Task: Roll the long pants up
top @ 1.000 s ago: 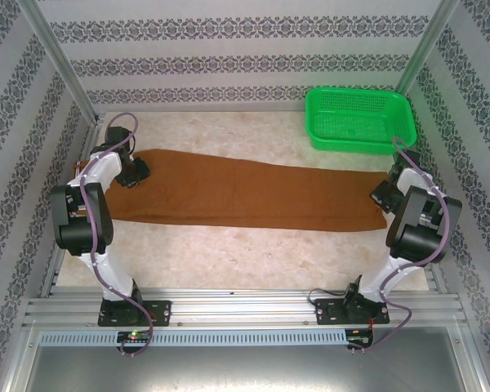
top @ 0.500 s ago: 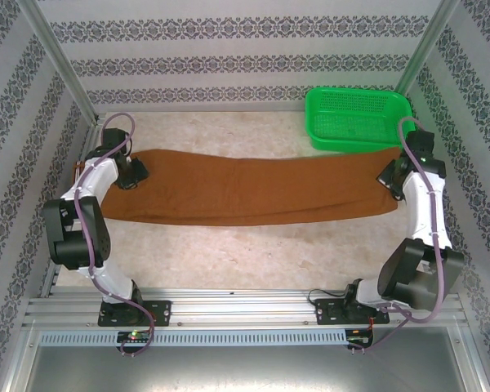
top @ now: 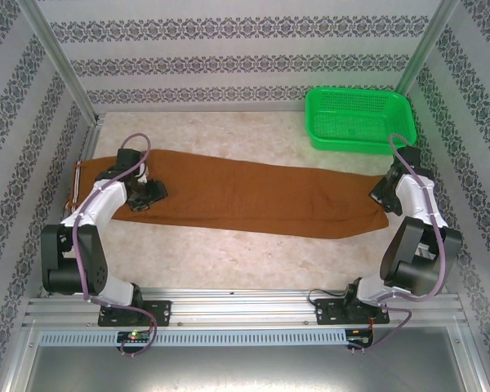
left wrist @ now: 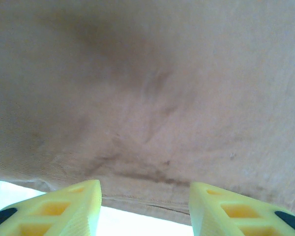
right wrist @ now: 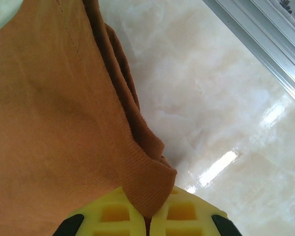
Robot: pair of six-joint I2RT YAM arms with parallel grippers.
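Left fingers (left wrist: 64,209) shifted inward, over long pants (top: 253,192)

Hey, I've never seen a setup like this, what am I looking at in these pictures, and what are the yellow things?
These are two robot arms bolted to the near edge of a table. The wide picture comes from a fixed camera above and behind them. The two close-ups come from a small camera on each wrist, so the yellow blocks are that arm's own fingers. On the table lie the long pants, rust-brown and spread out flat, and a green basket at the far right. The right gripper is shut on a corner of the pants. The left gripper is over the other end, fingers apart, nothing pinched between them.
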